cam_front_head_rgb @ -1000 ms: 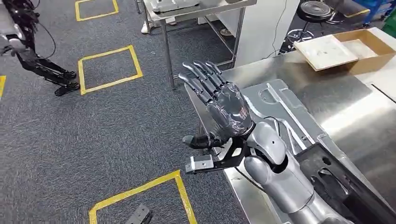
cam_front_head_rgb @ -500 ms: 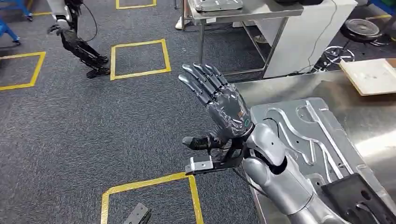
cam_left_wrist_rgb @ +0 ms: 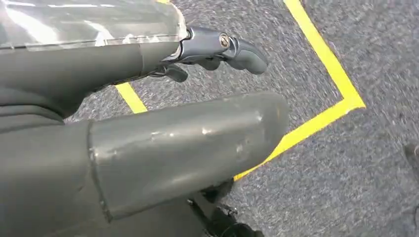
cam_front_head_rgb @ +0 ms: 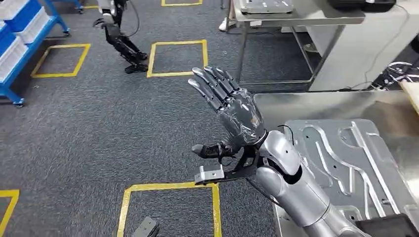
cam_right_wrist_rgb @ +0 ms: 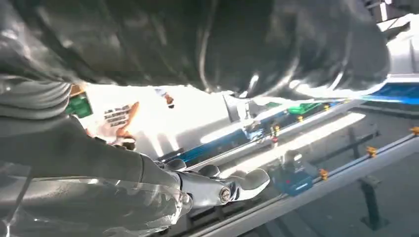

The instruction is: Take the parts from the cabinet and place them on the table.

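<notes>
Far left, blue bins (cam_front_head_rgb: 20, 24) sit on a blue rack, contents hidden from me. My right hand (cam_front_head_rgb: 232, 111) is raised with fingers spread, holding nothing; my left hand (cam_left_wrist_rgb: 148, 143) hangs over the carpet, fingers unclear. The grey metal part (cam_front_head_rgb: 346, 163) lies flat on the steel table (cam_front_head_rgb: 296, 103) at right.

The grey stamped sheet-metal panel (cam_front_head_rgb: 346, 163) is cut off by the head view's right edge, and the silver right arm (cam_front_head_rgb: 296, 190) hides its near-left corner. A small dark object (cam_front_head_rgb: 146, 228) above the carpet left of that panel is part of the left wrist mount.
</notes>
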Action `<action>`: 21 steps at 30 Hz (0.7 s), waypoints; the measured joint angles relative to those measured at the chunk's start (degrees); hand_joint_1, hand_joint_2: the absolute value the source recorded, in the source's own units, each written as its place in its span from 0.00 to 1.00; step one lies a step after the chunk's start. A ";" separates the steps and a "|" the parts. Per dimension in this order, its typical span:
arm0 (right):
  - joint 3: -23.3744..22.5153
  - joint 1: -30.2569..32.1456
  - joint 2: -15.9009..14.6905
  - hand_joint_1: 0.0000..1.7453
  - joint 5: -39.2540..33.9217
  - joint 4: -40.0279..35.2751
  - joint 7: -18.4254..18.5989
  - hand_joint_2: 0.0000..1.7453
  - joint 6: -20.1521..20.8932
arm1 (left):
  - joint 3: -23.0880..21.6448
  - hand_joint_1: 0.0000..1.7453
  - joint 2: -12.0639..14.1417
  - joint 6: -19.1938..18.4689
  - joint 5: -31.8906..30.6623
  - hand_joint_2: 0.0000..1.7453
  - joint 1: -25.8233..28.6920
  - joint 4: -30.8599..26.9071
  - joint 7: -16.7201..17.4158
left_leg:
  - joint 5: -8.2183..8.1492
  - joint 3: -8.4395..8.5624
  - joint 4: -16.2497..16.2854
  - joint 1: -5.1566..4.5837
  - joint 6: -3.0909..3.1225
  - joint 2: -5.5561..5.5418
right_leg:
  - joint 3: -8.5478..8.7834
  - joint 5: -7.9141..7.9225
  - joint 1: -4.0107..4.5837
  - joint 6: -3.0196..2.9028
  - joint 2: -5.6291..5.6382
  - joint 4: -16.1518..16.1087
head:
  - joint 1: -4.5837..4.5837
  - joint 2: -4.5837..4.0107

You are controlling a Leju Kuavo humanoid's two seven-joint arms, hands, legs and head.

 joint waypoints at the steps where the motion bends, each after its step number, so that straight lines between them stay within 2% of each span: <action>1: 0.00 -0.03 -0.02 0.00 0.00 0.00 0.00 0.00 0.00 | 0.00 0.00 0.00 0.00 0.00 0.00 -0.11 0.00 0.00 | -0.27 1.49 -3.28 -0.39 0.28 2.40 | 0.08 -0.24 0.27 0.27 -0.46 0.09 | 0.00 0.00; 2: 0.00 -0.08 -0.04 0.00 0.00 0.00 0.00 0.00 0.00 | 0.00 0.00 0.00 0.00 0.02 0.00 -0.21 0.00 0.00 | -0.15 1.80 -3.65 -0.81 0.96 2.08 | 0.03 -0.48 0.64 0.66 -0.81 0.35 | 0.07 0.00; 4: 0.00 -0.06 0.00 0.00 0.00 0.00 -0.02 0.00 0.00 | 0.00 0.00 0.04 0.00 0.00 0.00 -0.08 0.00 0.02 | -0.23 1.46 -3.49 -0.88 1.52 0.94 | 0.30 -0.58 0.78 1.04 -1.81 0.13 | 0.13 0.00; 5: 0.00 -0.06 0.00 0.00 0.00 0.00 0.00 0.00 0.00 | 0.00 0.00 0.09 0.00 -0.02 0.00 0.08 0.00 0.06 | -0.19 1.45 -3.60 -0.89 1.85 0.28 | 0.55 -0.60 0.80 1.33 -2.45 -0.04 | 0.09 0.00; 6: 0.00 -0.06 0.00 0.00 -0.02 -0.02 0.00 0.00 -0.02 | 0.00 0.00 0.13 0.02 -0.02 0.00 0.15 0.00 0.07 | 0.16 1.89 -4.23 -0.47 2.36 -0.33 | 0.52 -1.00 0.66 1.75 -2.49 0.09 | 0.13 0.00; 7: 0.00 -0.03 0.00 0.00 -0.02 -0.02 0.00 0.00 -0.02 | 0.00 0.00 0.13 0.11 -0.04 0.00 0.20 0.00 0.07 | 0.31 1.98 -4.51 -0.40 2.56 -0.84 | 0.34 -1.96 0.22 2.01 0.04 1.22 | 0.11 0.00; 8: 0.00 -0.01 0.00 0.00 -0.04 -0.07 0.00 0.00 -0.13 | 0.00 0.00 0.18 0.18 -0.04 0.00 0.10 0.00 0.09 | 0.45 1.93 -4.51 -0.31 2.95 -1.09 | -1.06 -4.08 0.17 2.05 2.14 4.27 | 0.15 0.00; 9: 0.02 0.25 -0.02 0.00 -0.07 -0.04 -0.06 0.00 -0.26 | 0.00 0.00 0.22 0.24 -0.04 0.00 -0.03 0.00 0.09 | 0.44 1.88 -4.51 -0.32 3.19 -1.65 | -3.37 -6.50 0.18 2.10 3.42 9.04 | 0.15 0.00; 10: 0.02 0.87 -0.02 0.00 -0.22 -0.02 -0.07 0.00 -0.46 | 0.00 0.00 0.26 0.37 -0.04 0.00 -0.03 0.00 0.09 | 0.42 1.87 -4.48 -0.33 3.22 -2.39 | -5.60 -8.23 0.19 2.15 3.95 13.54 | 0.13 0.00; 11: 0.00 1.52 -0.02 0.00 -0.39 0.00 -0.11 0.00 -0.68 | 0.00 0.00 0.41 0.66 -0.04 0.00 0.08 0.00 0.11 | 0.41 1.88 -4.40 -0.35 3.23 -3.12 | -7.26 -8.78 0.20 2.18 4.17 16.53 | 0.15 0.00; 12: 0.02 2.04 0.00 0.00 -0.53 0.00 -0.15 0.00 -0.81 | 0.00 0.00 0.70 0.83 -0.04 0.00 0.23 0.00 0.20 | 0.40 1.88 -4.32 -0.35 3.23 -3.86 | -7.86 -7.99 0.19 2.17 4.24 17.08 | 0.13 0.00; 13: 0.02 2.32 -0.02 0.00 -0.61 0.00 -0.20 0.00 -0.96 | 0.00 0.00 0.92 1.01 -0.02 0.00 0.40 0.00 0.26 | 0.32 1.89 -4.16 -0.34 3.18 -4.65 | -7.29 -5.83 0.16 2.11 4.32 15.02 | 0.15 0.00; 15: 0.02 2.39 0.00 0.00 -0.63 0.00 -0.46 0.00 -1.16 | 0.00 0.00 1.31 1.18 -0.02 0.00 0.55 0.00 0.37 | 0.14 1.90 -3.86 -0.32 2.97 -5.61 | -5.15 -2.23 0.04 1.95 4.75 9.76 | 0.15 0.00; 16: 0.02 2.39 -0.02 0.00 -0.63 -0.02 -0.55 0.00 -1.25 | 0.00 0.00 1.47 1.18 -0.02 0.00 0.58 0.00 0.42 | 0.02 1.91 -3.66 -0.30 2.80 -6.16 | -3.61 -0.17 -0.07 1.83 5.45 6.11 | 0.13 0.00; 17: 0.02 2.42 0.00 0.00 -0.63 0.00 -0.65 0.00 -1.31 | 0.00 0.00 1.66 1.18 0.00 0.00 0.70 0.00 0.42 | -0.19 1.69 -3.45 -0.20 2.58 -6.78 | -2.20 0.61 -0.39 1.56 8.19 2.42 | 0.15 0.00; 18: 0.02 2.60 0.00 0.00 -0.63 -0.02 -0.68 0.00 -1.31 | 0.02 0.00 1.79 1.18 0.02 0.00 0.62 0.00 0.42 | -0.25 1.23 -2.90 -0.60 2.25 -7.34 | -1.76 0.28 -0.52 1.48 9.48 1.36 | 0.11 0.00; 20: 0.02 2.91 0.00 0.00 -0.90 -0.02 -0.87 0.00 -1.53 | 0.04 0.00 2.14 1.18 0.18 0.00 1.13 0.00 0.37 | 0.04 0.84 -3.27 -0.20 1.56 -8.37 | -1.83 0.04 -0.04 1.23 8.56 1.49 | 0.15 0.00; 21: 0.02 2.91 0.07 0.00 -0.92 -0.02 -0.92 0.00 -1.57 | 0.06 0.00 2.19 1.18 0.22 0.00 1.52 0.00 0.31 | 0.21 0.86 -3.44 0.01 1.06 -9.01 | -1.74 0.07 0.12 0.88 8.07 1.42 | 0.11 0.00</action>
